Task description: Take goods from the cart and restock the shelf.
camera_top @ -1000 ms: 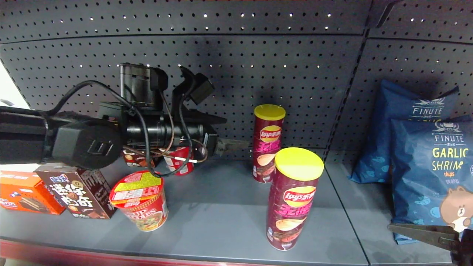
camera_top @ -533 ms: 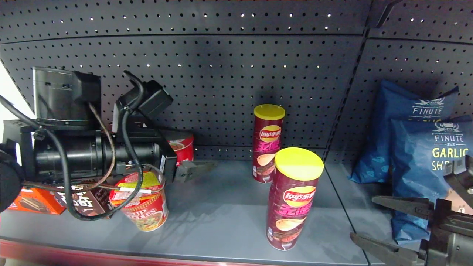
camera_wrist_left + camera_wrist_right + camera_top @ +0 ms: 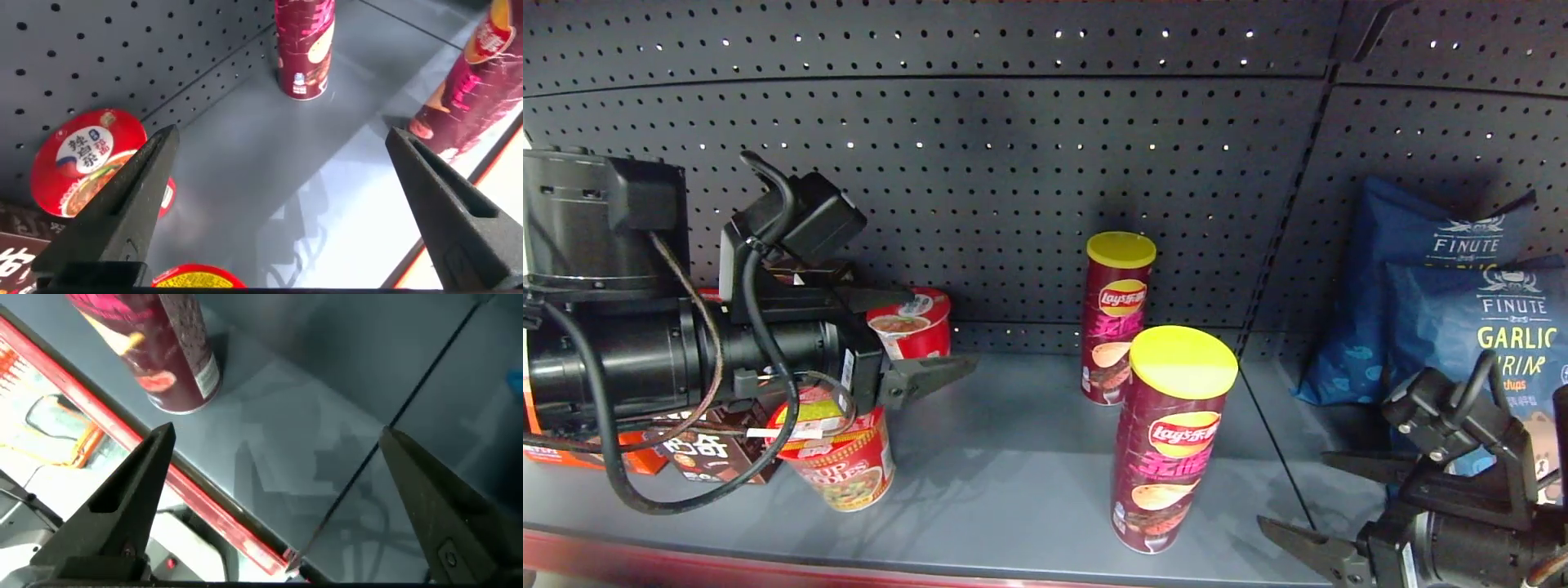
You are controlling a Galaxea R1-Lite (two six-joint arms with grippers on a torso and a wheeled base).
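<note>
Your left pincer [image 3: 943,327], mid-left of the frame, and right pincer [image 3: 1294,490], lower right, both gape wide and empty. The front chip can [image 3: 1172,441] stands centre-right on the shelf [image 3: 1013,457]. It is likely light, stiff, slick and tippy, so grip it mid-body.

The left pincer [image 3: 943,327] lies level with its fingers spread wide and empty, and the right pincer [image 3: 1294,490], lower, is spread likewise.
</note>
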